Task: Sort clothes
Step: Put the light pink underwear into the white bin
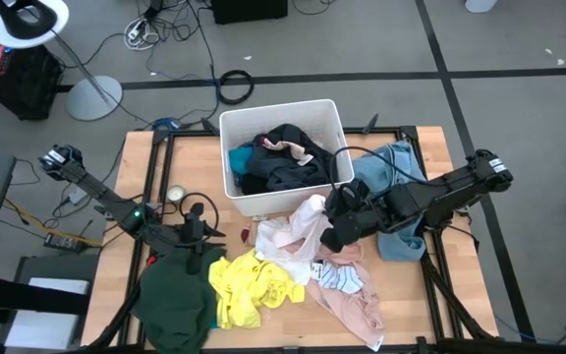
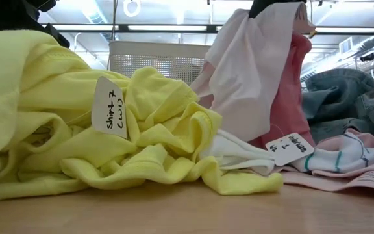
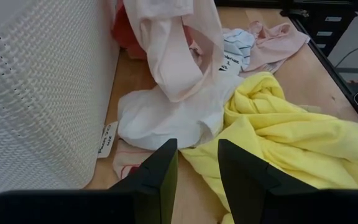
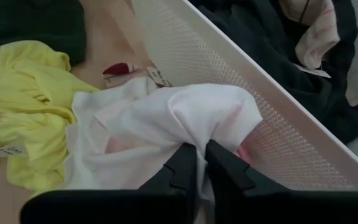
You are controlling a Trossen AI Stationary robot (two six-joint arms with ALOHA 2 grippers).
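My right gripper (image 4: 201, 149) is raised over the table's middle, just in front of the white bin (image 1: 281, 116). It is shut on a white garment (image 1: 303, 218), which hangs down in the low view (image 2: 252, 71) with a pink cloth (image 2: 294, 91) behind it. A yellow garment (image 1: 249, 285) and a dark green one (image 1: 175, 295) lie at the near left. Blue denim (image 1: 391, 172) lies at the right. My left gripper (image 3: 197, 155) stands open above the yellow garment's edge, with nothing between its fingers. My right gripper pinches a bunched fold of the white garment (image 4: 213, 127) between its two fingers, coming slanting down from the table's right. The cloth hangs slack below the fingers and its lower part (image 3: 160, 118) lies on the table. Whether the pink cloth is also in the hold, I cannot tell.
The bin holds dark clothes (image 1: 283, 162) and one pink-and-white piece. A striped garment (image 1: 337, 277) and a pale pink one (image 1: 357, 305) lie at the near right. Paper tags (image 2: 109, 107) are fixed to the clothes. A small red piece (image 4: 118, 68) lies by the bin's wall.
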